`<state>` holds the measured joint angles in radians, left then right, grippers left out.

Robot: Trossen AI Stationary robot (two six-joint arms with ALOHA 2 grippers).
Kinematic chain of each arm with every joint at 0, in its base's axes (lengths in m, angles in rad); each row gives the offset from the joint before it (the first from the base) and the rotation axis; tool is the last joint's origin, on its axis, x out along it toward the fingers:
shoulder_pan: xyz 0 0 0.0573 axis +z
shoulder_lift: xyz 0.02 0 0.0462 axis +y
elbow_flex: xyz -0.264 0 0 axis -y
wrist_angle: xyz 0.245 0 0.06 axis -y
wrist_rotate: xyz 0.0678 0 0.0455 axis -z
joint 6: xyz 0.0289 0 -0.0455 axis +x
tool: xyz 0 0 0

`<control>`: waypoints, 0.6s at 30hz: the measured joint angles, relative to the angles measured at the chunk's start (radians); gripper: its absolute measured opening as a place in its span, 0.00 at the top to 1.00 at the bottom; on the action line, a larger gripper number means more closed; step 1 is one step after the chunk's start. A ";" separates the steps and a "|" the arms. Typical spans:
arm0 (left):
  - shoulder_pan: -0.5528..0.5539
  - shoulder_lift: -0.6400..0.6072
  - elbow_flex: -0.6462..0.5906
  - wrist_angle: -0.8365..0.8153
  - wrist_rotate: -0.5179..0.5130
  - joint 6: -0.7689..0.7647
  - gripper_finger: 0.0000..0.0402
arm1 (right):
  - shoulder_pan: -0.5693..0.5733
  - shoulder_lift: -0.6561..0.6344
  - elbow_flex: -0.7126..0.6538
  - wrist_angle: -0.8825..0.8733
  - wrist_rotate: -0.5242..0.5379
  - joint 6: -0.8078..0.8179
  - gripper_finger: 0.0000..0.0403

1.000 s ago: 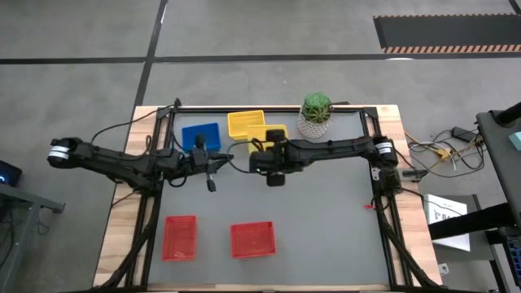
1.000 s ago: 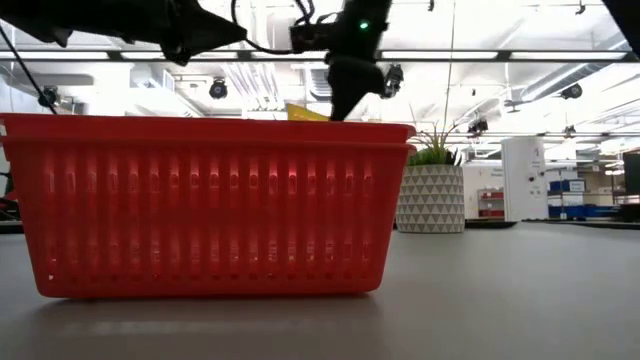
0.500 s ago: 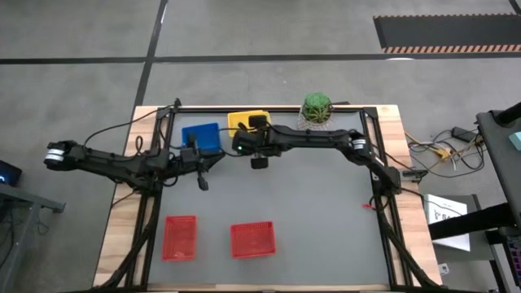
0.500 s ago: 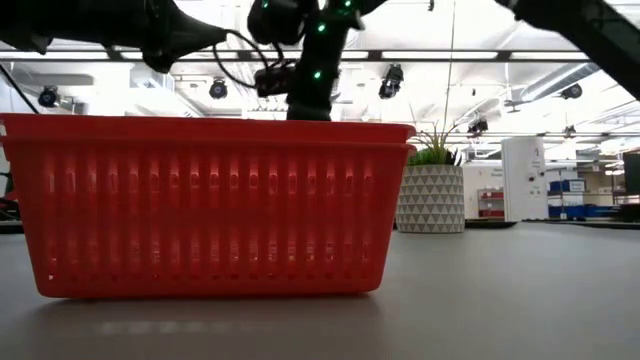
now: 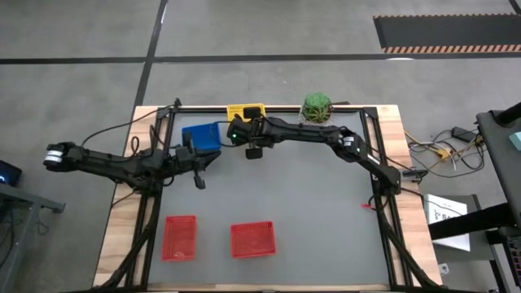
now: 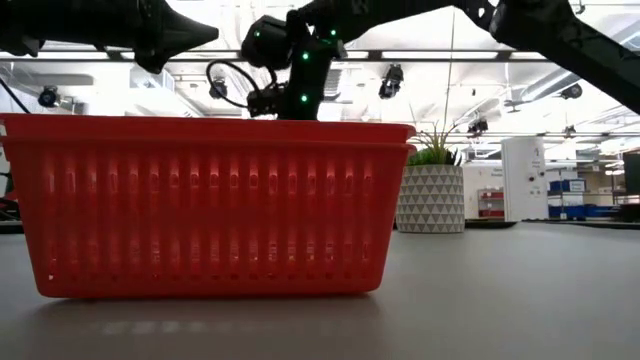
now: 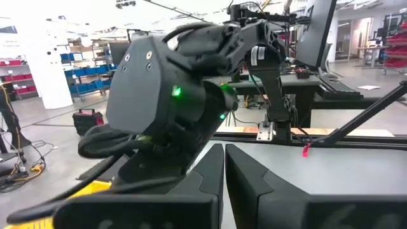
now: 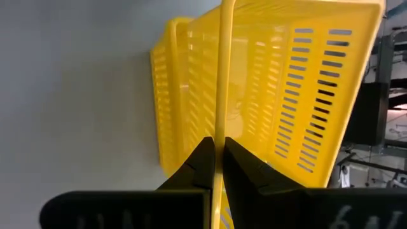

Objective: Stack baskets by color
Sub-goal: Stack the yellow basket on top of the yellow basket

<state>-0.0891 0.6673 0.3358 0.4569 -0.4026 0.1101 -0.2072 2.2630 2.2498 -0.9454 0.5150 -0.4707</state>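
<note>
Yellow baskets (image 5: 241,111) at the far edge of the counter (image 5: 326,212), near its middle, partly under the right arm. Right wrist view: one yellow basket (image 8: 286,83) tilted over another yellow basket (image 8: 166,114) on the grey surface; how far they are nested cannot be told.

Right claw (image 5: 254,151) pinched tight on the thin rim of the upper yellow basket, one finger (image 8: 202,166) on each side of the wall.

Blue basket (image 5: 202,135) just beside the yellow ones, toward the left arm. How many are stacked there cannot be told.

Two red baskets at the near edge, apart: one (image 5: 180,237) on the left, one (image 5: 252,239) nearer the middle. In the low view a red basket (image 6: 205,205) fills the foreground.

Left claw (image 5: 199,181) closed on nothing, hanging above the counter on the near side of the blue basket.

Potted plant (image 5: 316,114) on the far edge, right of the yellow baskets.
</note>
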 joint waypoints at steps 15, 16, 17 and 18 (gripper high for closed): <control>0.000 0.005 -0.001 0.002 0.000 0.001 1.00 | -0.028 0.013 -0.042 0.069 -0.029 -0.012 0.95; 0.000 0.005 -0.001 0.000 0.000 0.001 1.00 | -0.029 0.013 -0.042 0.070 -0.029 -0.005 0.94; 0.000 0.004 -0.001 -0.005 0.000 0.001 1.00 | -0.030 0.013 -0.042 0.070 -0.028 -0.001 0.92; 0.000 0.006 -0.001 -0.002 0.000 0.001 1.00 | -0.030 0.013 -0.042 0.070 -0.027 0.000 0.90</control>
<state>-0.0895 0.6735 0.3347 0.4549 -0.4026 0.1112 -0.2375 2.2765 2.2078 -0.8757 0.4877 -0.4709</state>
